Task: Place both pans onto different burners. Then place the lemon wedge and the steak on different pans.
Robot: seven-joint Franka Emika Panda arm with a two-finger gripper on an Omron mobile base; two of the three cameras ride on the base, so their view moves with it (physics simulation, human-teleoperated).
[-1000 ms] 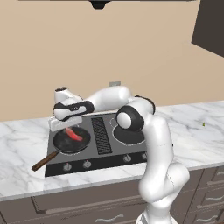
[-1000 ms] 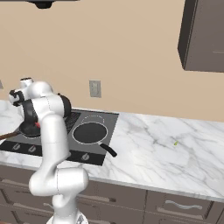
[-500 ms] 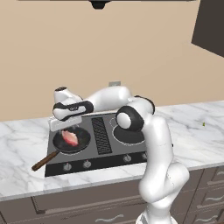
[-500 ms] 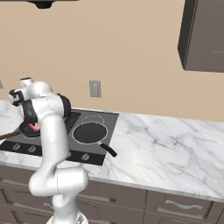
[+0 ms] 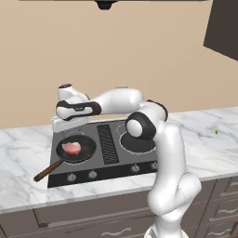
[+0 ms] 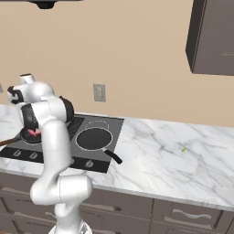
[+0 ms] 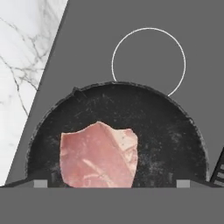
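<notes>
The steak (image 5: 71,148) lies flat in the wooden-handled pan (image 5: 86,149) on the cooktop's front-left burner. My gripper (image 5: 69,126) hangs open just above it, touching nothing. In the hand view the steak (image 7: 98,155) rests in the pan (image 7: 175,131) between my spread fingertips (image 7: 40,183). The all-dark pan (image 6: 93,138) sits on a right-hand burner, partly behind my arm in the left base view (image 5: 139,145). Far to the right, the lemon wedge (image 6: 183,149) lies on the marble counter, a small speck (image 5: 216,132).
An empty burner ring (image 7: 148,61) lies just beyond the pan. The black grille (image 5: 108,143) divides the cooktop (image 5: 116,167), with knobs (image 5: 70,176) along its front. The wooden handle (image 5: 46,173) juts out over the counter's front left. A dark cabinet (image 6: 212,36) hangs at upper right.
The gripper has opened and let go of the steak, which hung tilted between the fingers a second ago and now lies flat in the pan. The arm has risen a little.
</notes>
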